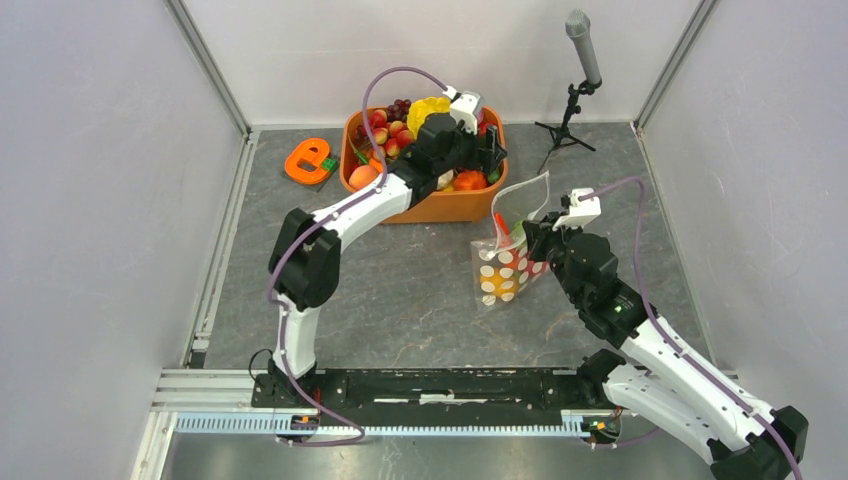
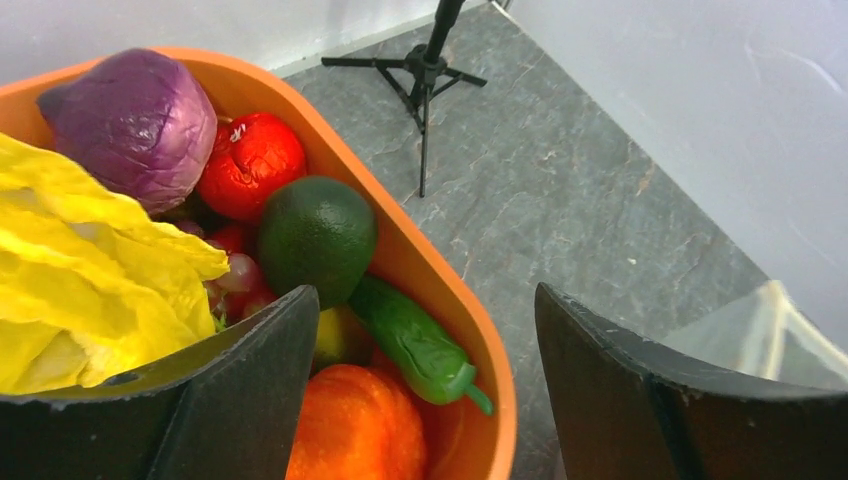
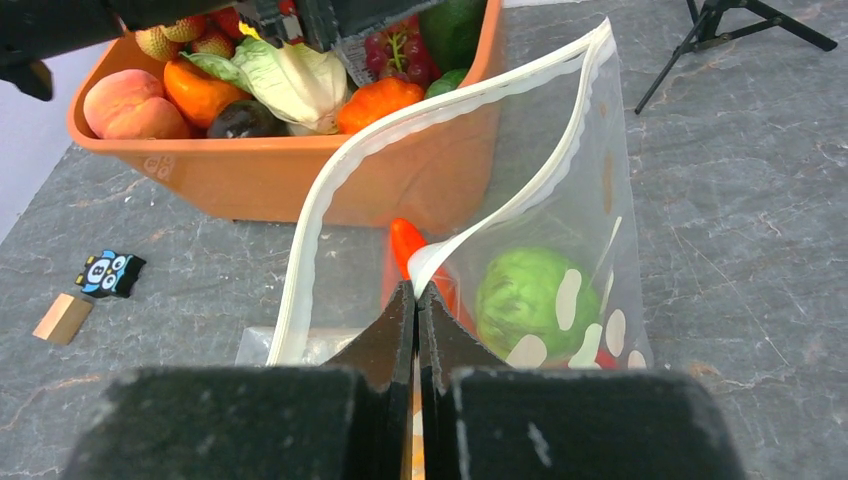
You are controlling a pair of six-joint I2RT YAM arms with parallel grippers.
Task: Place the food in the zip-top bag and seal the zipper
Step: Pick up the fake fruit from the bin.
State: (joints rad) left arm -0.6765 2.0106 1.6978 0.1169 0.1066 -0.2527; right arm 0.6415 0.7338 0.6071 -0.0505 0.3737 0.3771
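Lower the left gripper (image 2: pixel 422 300), spread wide and holding nothing, into the right end of the orange rectangular plastic tub (image 2: pixel 440 270), and choose one piece only. Go for the glossy green toy chilli (image 2: pixel 415 345) lying right under the gap between the jaws, against the tub's right wall, or the bumpy orange toy pepper (image 2: pixel 355 430) just nearer. Skip the round dark green toy fruit (image 2: pixel 315 235), probably too broad and slick for a sure pinch (a guess from its look alone). Close across the narrow width and clear of the rim, then lift straight up before swinging away.

Hold up the clear polka-dotted zip-top plastic bag (image 3: pixel 600 250) with the right gripper (image 3: pixel 418 300), shut tight on the mouth edge at the thin whitish zipper strip (image 3: pixel 312 220), with the far lip bowed away and the mouth gaping. Find that bag, in the top view, just right of and nearer than the tub's right end, apart from the left gripper and past the tub wall. Carry right and nearer, then aim through the gap, above the pale green toy lettuce ball (image 3: pixel 530 295) and the red toy piece (image 3: pixel 405 245) already inside. Release low, so as not to tug the floppy pouch out of the pinch, and leave the sealing till last
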